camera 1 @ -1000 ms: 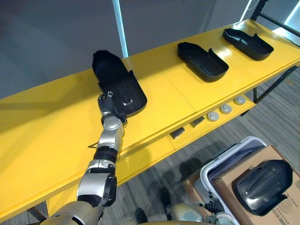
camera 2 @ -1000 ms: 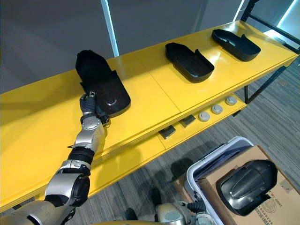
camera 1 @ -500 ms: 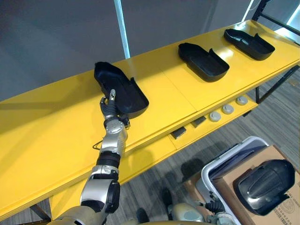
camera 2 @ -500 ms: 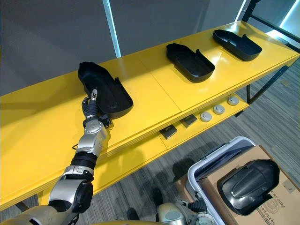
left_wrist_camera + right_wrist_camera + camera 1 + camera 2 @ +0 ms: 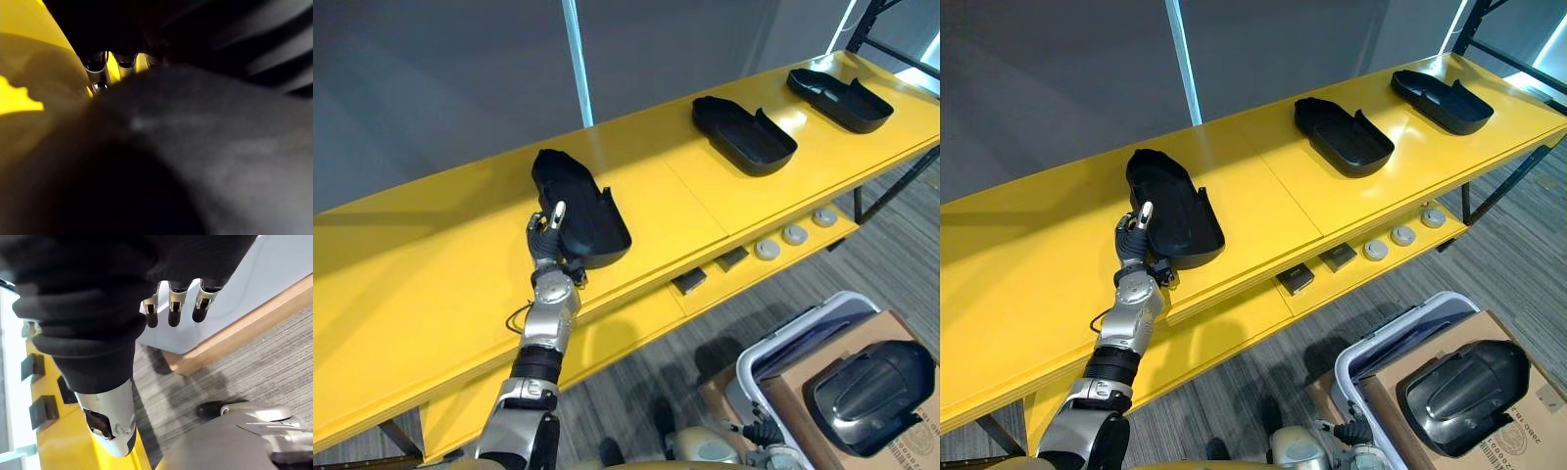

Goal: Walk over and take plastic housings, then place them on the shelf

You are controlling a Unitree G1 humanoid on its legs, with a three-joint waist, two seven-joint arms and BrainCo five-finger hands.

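Observation:
A black plastic housing [image 5: 584, 201] lies hollow side up on the yellow shelf [image 5: 431, 264], toward its left part. My left hand [image 5: 546, 238] reaches up to the housing's near end. Its thumb lies over the rim and its fingers [image 5: 98, 66] are tucked under the dark shell, but it has opened and let go of the housing. My right hand [image 5: 172, 308] hangs low beside the white bin with its fingers relaxed and nothing in it.
Two more black housings [image 5: 744, 134] [image 5: 839, 99] lie further right on the shelf. On the lower ledge sit dark blocks [image 5: 685, 281] and round discs [image 5: 793, 235]. On the floor at the right, a white bin [image 5: 781, 345] holds a cardboard box with another housing [image 5: 867, 387].
The housing stood tilted up in my left hand a second ago; it has come down flat onto the shelf, a little further right. The view has also shifted slightly.

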